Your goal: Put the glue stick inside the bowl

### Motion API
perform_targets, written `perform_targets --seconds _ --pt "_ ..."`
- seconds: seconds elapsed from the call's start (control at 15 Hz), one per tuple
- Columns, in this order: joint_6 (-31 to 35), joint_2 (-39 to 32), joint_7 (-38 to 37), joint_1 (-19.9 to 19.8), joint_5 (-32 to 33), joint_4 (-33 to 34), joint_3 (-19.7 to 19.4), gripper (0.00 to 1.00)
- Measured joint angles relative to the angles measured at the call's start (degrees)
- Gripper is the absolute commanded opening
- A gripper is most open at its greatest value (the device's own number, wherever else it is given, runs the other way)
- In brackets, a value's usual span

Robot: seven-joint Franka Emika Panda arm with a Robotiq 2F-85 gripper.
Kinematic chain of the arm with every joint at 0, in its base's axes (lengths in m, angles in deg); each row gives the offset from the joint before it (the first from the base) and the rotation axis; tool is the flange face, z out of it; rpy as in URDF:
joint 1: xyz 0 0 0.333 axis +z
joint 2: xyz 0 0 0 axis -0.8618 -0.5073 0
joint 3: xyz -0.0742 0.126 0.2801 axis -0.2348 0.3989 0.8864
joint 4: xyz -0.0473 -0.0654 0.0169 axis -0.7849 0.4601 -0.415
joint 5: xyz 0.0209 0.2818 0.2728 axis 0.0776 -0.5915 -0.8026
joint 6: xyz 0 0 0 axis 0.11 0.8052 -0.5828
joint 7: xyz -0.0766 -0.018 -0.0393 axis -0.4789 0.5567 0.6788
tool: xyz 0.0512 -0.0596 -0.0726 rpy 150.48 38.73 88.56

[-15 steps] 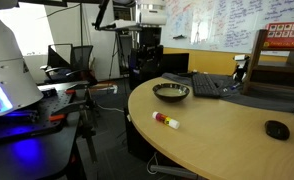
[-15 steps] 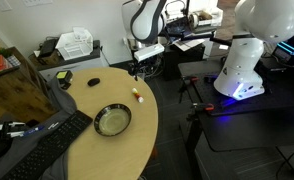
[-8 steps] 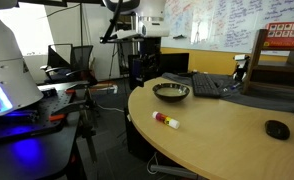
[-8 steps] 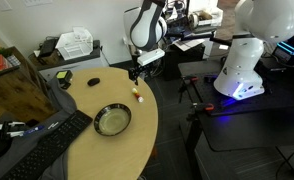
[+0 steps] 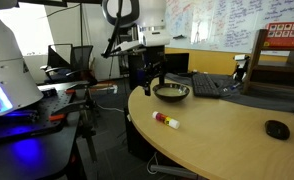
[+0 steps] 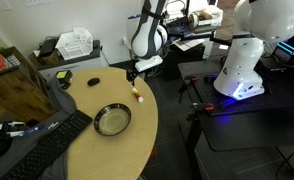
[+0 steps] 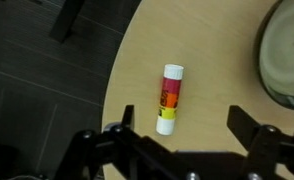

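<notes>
Down came the gripper (image 7: 184, 135) since a second earlier, jaws apparently spread wide, over the glue stick (image 7: 170, 98) lying on the table (image 7: 217, 40), bowl (image 7: 287, 55) at its two o'clock. A finger clipping the stick off-centre could roll it over the edge at nine o'clock.

I count one glue stick (image 7: 169, 98), one bowl (image 5: 171, 92), one keyboard (image 6: 52, 145), one black mouse (image 5: 277, 129), one round table (image 5: 227, 140). One gripper (image 7: 183, 130) (two fingers in the wrist view). One more small dark item (image 6: 64, 76), which I can't identify.
</notes>
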Motion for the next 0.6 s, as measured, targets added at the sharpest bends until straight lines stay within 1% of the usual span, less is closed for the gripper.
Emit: perform_targets --seconds 0.2,0.4,0.6 --pt "3.2 -6.74 -0.04 -1.04 -3.31 3.01 1.78 1.0" --pt "3.26 -12.31 -0.35 -0.91 -3.49 6.94 1.67 1.0" --pt "3.25 -16.54 -0.59 -0.2 -3.49 10.58 0.67 1.0"
